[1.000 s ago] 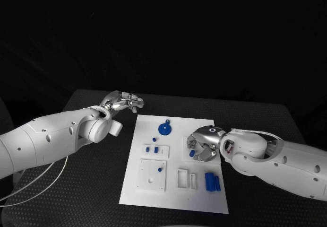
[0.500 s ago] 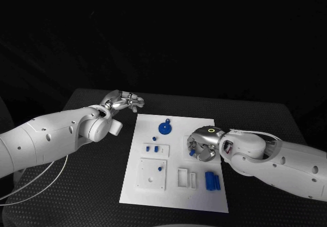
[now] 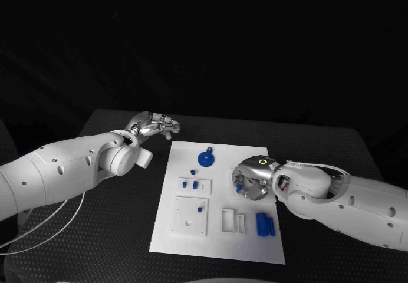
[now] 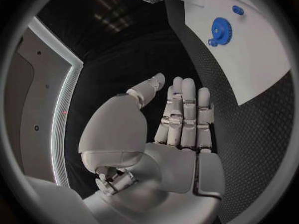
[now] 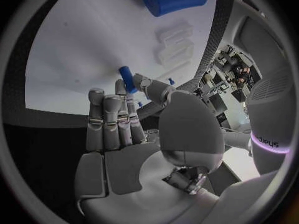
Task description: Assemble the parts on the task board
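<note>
Right hand sits low over the task board, covering a small blue part; whether it grasps it, can't tell. Left hand released, fingers partly curled, off the board above the counter.

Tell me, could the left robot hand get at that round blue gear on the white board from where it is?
Probably yes. The left robot hand hangs open over the table beside the board's far corner, holding nothing, and the blue gear lies near that end with nothing between them.
</note>
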You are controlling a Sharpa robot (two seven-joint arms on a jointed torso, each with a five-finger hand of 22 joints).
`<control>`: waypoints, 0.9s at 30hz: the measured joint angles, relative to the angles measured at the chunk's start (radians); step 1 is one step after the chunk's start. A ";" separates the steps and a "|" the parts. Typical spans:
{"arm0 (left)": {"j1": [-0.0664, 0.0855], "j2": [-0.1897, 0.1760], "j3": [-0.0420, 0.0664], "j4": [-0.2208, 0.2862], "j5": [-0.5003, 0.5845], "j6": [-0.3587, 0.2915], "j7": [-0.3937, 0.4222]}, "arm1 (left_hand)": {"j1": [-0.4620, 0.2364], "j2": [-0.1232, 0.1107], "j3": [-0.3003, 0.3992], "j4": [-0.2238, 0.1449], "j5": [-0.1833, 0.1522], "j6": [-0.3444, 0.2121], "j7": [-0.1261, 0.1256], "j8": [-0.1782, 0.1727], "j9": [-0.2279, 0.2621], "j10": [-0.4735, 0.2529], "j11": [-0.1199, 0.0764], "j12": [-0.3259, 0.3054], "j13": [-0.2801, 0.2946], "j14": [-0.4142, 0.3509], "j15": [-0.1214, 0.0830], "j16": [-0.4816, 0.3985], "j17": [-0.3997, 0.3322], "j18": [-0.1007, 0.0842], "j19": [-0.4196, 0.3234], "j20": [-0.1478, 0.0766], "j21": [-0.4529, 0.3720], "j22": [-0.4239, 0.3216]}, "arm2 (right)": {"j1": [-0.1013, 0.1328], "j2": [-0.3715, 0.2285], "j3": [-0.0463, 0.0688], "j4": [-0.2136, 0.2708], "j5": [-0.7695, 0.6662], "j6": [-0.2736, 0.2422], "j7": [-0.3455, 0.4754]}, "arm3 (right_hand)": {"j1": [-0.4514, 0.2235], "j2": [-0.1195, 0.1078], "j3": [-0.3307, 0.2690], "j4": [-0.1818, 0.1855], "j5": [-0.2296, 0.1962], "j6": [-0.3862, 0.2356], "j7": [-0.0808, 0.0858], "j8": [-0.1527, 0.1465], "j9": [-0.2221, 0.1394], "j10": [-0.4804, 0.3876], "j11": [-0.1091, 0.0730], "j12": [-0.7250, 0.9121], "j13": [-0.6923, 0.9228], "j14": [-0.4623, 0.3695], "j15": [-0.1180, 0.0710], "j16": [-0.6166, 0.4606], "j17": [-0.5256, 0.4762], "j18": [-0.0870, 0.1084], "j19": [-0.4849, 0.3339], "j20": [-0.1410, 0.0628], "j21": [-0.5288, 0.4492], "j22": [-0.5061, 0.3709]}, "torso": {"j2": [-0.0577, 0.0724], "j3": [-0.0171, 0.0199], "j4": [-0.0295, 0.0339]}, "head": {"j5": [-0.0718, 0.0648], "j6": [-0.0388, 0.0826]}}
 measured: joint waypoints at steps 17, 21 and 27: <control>0.000 -0.001 0.000 -0.007 0.000 0.001 0.000 | 0.000 0.000 0.000 0.000 0.000 -0.004 0.004 0.000 0.000 0.000 0.000 0.000 0.000 0.000 0.000 0.000 0.001 0.000 -0.004 -0.004 0.000 0.000 | 0.001 -0.021 0.032 0.082 0.015 -0.083 0.008 | 0.001 0.001 0.029 -0.007 -0.004 0.017 -0.011 0.010 0.009 0.021 -0.012 0.007 0.013 0.018 -0.015 0.000 -0.001 -0.001 0.021 -0.011 0.006 0.000 | -0.001 -0.0011 0.0002 | 0.012 0.002; 0.000 -0.001 0.000 -0.009 0.000 0.001 0.000 | 0.000 0.000 0.000 0.000 0.000 -0.003 0.004 0.000 0.000 0.000 0.000 0.000 0.000 0.000 0.000 0.000 0.001 0.000 -0.004 -0.004 0.000 0.000 | 0.000 -0.003 0.032 0.094 0.040 -0.110 0.020 | 0.001 0.001 0.031 -0.004 -0.005 0.019 -0.009 0.011 0.009 0.022 -0.013 0.007 0.014 0.019 -0.015 0.000 -0.001 -0.001 0.021 -0.011 0.006 0.000 | -0.001 -0.0012 0.0001 | 0.022 0.002; 0.000 0.003 0.000 -0.014 0.000 0.001 0.000 | 0.000 0.000 0.000 0.000 0.000 -0.003 0.004 0.000 0.000 0.000 0.000 0.000 0.000 0.000 0.000 0.000 0.002 0.000 -0.004 -0.004 0.000 0.000 | -0.014 0.054 0.033 0.090 0.082 -0.151 0.044 | 0.002 0.001 0.031 -0.004 -0.005 0.020 -0.008 0.011 0.009 0.024 -0.015 0.007 0.014 0.019 -0.014 0.000 -0.002 -0.001 0.025 -0.014 0.006 0.000 | -0.001 -0.0009 -0.0007 | 0.039 -0.003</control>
